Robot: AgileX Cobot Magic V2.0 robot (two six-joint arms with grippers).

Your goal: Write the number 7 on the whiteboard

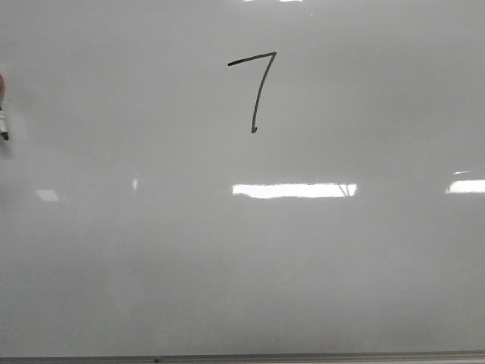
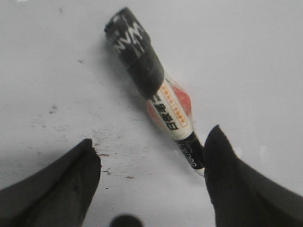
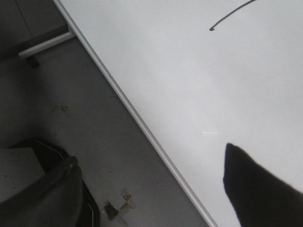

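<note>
Lying flat on the whiteboard [image 2: 246,56], a capped marker [image 2: 154,90] with black cap, white labelled barrel and a red patch, its black butt end clear of the fingers of the left gripper [image 2: 151,156]; fingers spread wide apart, nothing clamped between them. Faint dark specks and smudges on the board surface around the marker. At the far left edge of the front view, just a sliver of the marker [image 1: 3,114] visible, well apart from the number 7 [image 1: 255,89]. Beyond the board's thin metal edge [image 3: 137,118] in the right wrist view, grey floor [image 3: 71,123] with scraps of debris and a pale frame leg [image 3: 45,45]. Right gripper [image 3: 151,184] also spread open and empty, one dark finger over the board, the other over the floor. Only the hooked foot of the stem [image 3: 227,16] showing there, well away from the fingers. Thin black digit high and centre on the board: slightly wavy top bar, slanted stem, tiny hook at the bottom. Bright rectangular reflections [image 1: 294,189] below it.
</note>
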